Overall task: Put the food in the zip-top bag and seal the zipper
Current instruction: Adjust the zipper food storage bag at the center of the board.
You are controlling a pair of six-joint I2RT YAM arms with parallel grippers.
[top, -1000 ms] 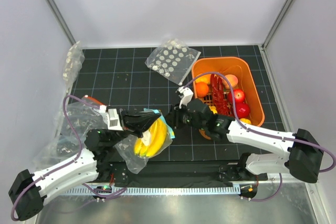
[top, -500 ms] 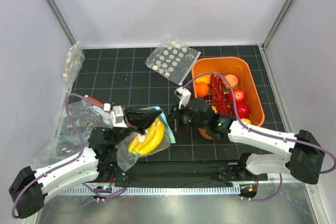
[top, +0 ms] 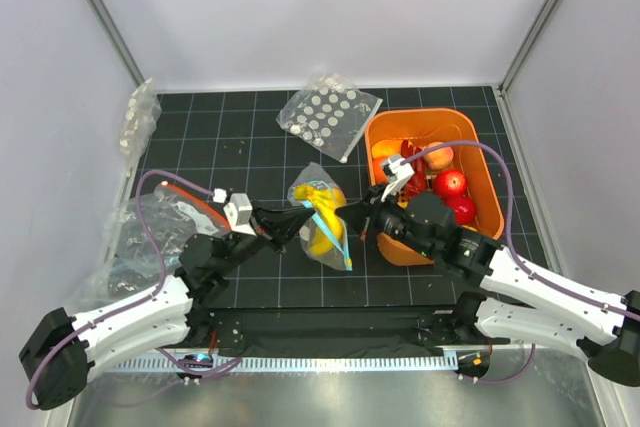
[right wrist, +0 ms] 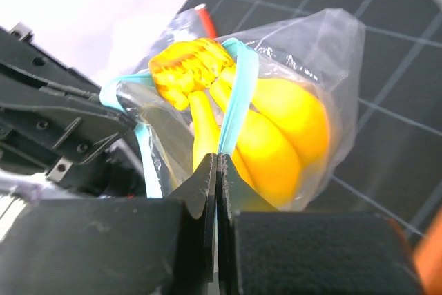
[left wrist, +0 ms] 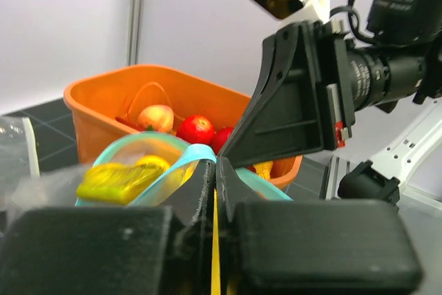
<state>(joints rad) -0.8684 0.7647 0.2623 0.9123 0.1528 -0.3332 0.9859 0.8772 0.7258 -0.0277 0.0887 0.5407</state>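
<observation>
Zip-top bag (top: 318, 209) around banana bunch (top: 324, 229)

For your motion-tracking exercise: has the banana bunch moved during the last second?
Yes. The banana bunch has shifted up-frame and right, closer to the orange basket.

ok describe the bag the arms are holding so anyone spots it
Above the black mat, left of the orange basket, the left hand and right hand pinch a clear bag between them. It alone holds a banana bunch and has a light-blue zip strip.
</observation>
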